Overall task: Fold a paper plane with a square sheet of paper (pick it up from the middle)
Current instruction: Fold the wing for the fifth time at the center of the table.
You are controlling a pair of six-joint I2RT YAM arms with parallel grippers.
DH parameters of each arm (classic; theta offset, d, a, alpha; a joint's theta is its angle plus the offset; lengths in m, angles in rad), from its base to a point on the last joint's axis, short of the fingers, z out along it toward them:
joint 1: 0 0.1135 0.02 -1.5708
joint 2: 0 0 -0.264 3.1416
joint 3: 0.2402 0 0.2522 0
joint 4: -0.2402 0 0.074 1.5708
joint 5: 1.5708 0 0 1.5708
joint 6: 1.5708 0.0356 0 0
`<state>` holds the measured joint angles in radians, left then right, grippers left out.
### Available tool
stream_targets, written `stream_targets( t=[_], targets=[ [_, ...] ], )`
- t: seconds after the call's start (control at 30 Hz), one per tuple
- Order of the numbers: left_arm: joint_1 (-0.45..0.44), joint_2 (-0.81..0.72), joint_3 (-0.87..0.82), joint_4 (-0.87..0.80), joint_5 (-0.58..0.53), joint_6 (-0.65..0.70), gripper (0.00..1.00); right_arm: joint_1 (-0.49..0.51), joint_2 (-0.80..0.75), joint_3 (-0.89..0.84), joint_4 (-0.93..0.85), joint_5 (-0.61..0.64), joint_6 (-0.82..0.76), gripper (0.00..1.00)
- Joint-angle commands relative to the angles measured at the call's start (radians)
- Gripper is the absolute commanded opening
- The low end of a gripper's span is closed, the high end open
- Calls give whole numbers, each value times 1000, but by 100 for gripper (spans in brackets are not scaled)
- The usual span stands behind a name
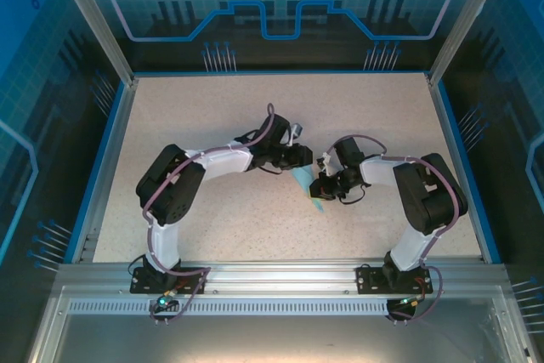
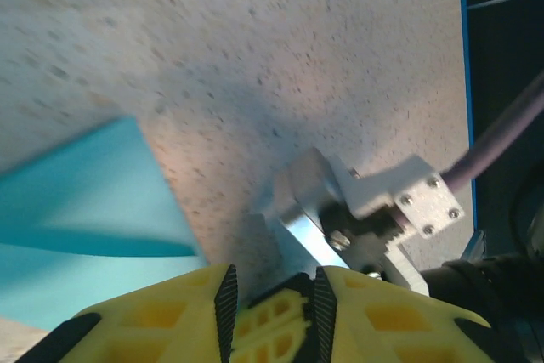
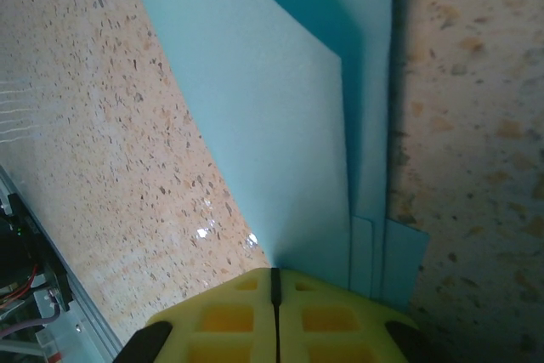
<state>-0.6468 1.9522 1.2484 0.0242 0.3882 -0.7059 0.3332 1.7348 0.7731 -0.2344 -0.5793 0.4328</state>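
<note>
At the left gripper [image 2: 272, 285]: parted a little, clamped on nothing, with the folded paper [image 2: 76, 201] flat on the table [image 2: 255, 57] just beside it. At the right gripper [image 3: 274, 278]: closed tight, tips over the paper's near end, maybe pressing it down.

From above, the folded blue paper [image 1: 303, 184] is mostly buried between the wrists. On the right wrist camera it runs off the top edge, its near end lost behind the yellow fingers [image 3: 212, 316] of the right gripper [image 3: 274, 278].
</note>
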Motion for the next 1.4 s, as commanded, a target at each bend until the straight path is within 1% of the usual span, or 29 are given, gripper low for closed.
stream_targets(
  t=[0.0, 0.1, 0.27, 0.37, 0.43, 0.5, 0.67, 0.77, 1.0, 1.23, 1.37],
  targets=[
    [-21, 49, -3, 59, -13, -77, 34, 17, 49, -35, -31, 67, -6, 6],
    [-33, 90, 3, 100, 8, -103, 34, 17, 49, -44, -19, 67, 0, 6],
    [-39, 132, -5, 123, 7, -122, 33, 17, 50, -46, -13, 75, 5, 6],
    [-38, 164, 10, 112, 14, -121, 33, 15, 50, -53, -3, 73, 16, 6],
    [-39, 177, 17, 69, -9, -111, 31, 16, 48, -56, 1, 70, 18, 6],
    [-38, 177, 0, 66, -29, -111, 31, 17, 50, -59, 5, 70, 20, 6],
    [-35, 167, -35, 133, -14, -125, 32, 17, 52, -63, 11, 77, 26, 6],
    [-30, 128, -62, 172, -22, -127, 32, 16, 46, -66, 12, 86, 27, 6],
    [-1, 54, -90, 176, -75, -133, 32, 16, 47, -68, 15, 96, 27, 5],
    [11, 108, -93, 213, -69, -188, 28, 16, 46, -71, 17, 99, 28, 5],
    [9, 147, -67, 207, -43, -186, 27, 16, 47, -70, 18, 95, 26, 5]
  ],
)
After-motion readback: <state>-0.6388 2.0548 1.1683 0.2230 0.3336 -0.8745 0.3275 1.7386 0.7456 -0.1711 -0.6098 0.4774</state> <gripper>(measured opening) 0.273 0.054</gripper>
